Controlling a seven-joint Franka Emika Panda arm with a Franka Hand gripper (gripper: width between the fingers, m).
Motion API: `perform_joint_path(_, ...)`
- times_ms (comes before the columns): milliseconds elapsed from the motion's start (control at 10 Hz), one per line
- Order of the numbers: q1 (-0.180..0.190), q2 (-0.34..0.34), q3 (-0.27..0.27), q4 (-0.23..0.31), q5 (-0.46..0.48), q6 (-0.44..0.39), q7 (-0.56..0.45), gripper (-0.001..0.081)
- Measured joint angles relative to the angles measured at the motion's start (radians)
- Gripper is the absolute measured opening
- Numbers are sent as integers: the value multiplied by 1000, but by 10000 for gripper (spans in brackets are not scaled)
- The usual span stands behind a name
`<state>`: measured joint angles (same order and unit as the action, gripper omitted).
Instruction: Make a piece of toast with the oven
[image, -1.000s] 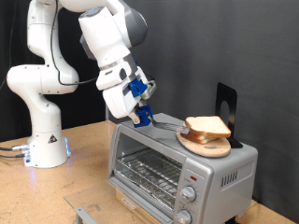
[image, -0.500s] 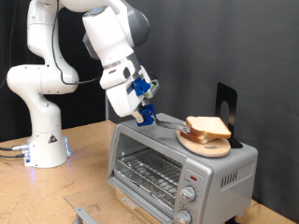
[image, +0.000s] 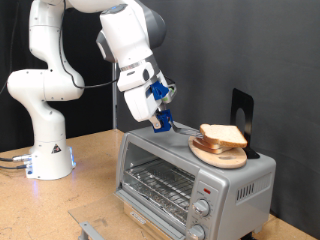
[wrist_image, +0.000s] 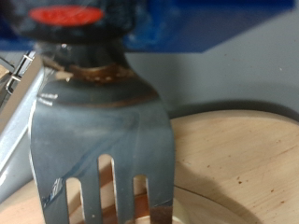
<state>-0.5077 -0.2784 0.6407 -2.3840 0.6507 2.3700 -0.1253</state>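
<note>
Early days: the bread (image: 222, 135) sits on a wooden board (image: 217, 153) atop the open oven (image: 190, 180). The gripper (image: 161, 122), at its ten o'clock, grips a metal spatula (wrist_image: 103, 140) (nothing toasted).

The piece of toast (image: 223, 136) is a pale, squarish slice with a tan-brown crust, lying flat on a stack of like slices. The stack rests on top of the oven (image: 190, 175), toward its right end. The oven is a small silver box with a glass front door, open, and a wire rack visible inside. Two round knobs sit at its front right below a red light.
</note>
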Motion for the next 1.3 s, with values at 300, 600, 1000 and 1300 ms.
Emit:
perform_joint_path(300,0,32,26,18,-39,26,58,491)
perform_joint_path(600,0,84,49,50,-87,54,121,491)
perform_joint_path(1000,0,153,80,92,-159,104,199,491)
perform_joint_path(1300,20,188,93,73,-17,295,108,491)
